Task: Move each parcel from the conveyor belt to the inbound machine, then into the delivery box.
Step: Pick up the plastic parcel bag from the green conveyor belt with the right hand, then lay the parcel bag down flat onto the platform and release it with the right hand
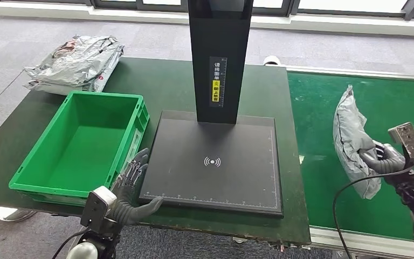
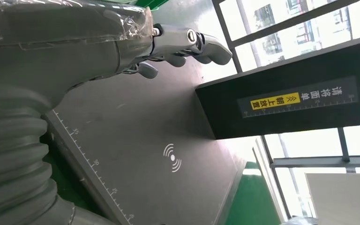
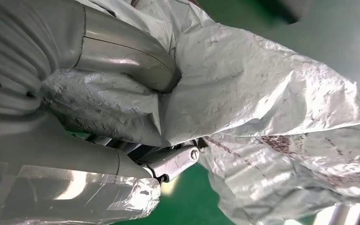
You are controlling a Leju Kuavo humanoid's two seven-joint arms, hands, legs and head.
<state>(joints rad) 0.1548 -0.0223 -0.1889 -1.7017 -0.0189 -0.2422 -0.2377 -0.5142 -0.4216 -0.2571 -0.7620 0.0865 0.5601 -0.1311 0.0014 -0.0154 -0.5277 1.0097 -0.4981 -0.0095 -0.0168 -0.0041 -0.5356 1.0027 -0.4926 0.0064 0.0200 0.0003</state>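
1. Right hand point(image 1: 384, 159) over the green conveyor belt point(image 1: 323, 108), fingers point(image 3: 122, 56) wrapped round a crumpled grey parcel point(image 1: 351, 141); thumb pressed deep into the plastic film.
2. Parcel held upright above the belt, well apart from the black inbound machine point(image 1: 215, 162).
3. Left hand point(image 1: 132, 186) at the near edge of the tabletop point(image 1: 167, 81), between the green delivery box point(image 1: 81, 145) and the machine's scan plate; fingers point(image 2: 201, 47) spread and lightly curled, holding nothing.
4. Delivery box sitting on the tabletop's left side, just beside the machine.
5. Black column point(image 1: 218, 54) rising from the back of the scan plate, with a yellow label on its front.
6. More grey parcels point(image 1: 75, 62) heaped at the tabletop's far left corner, behind the box.
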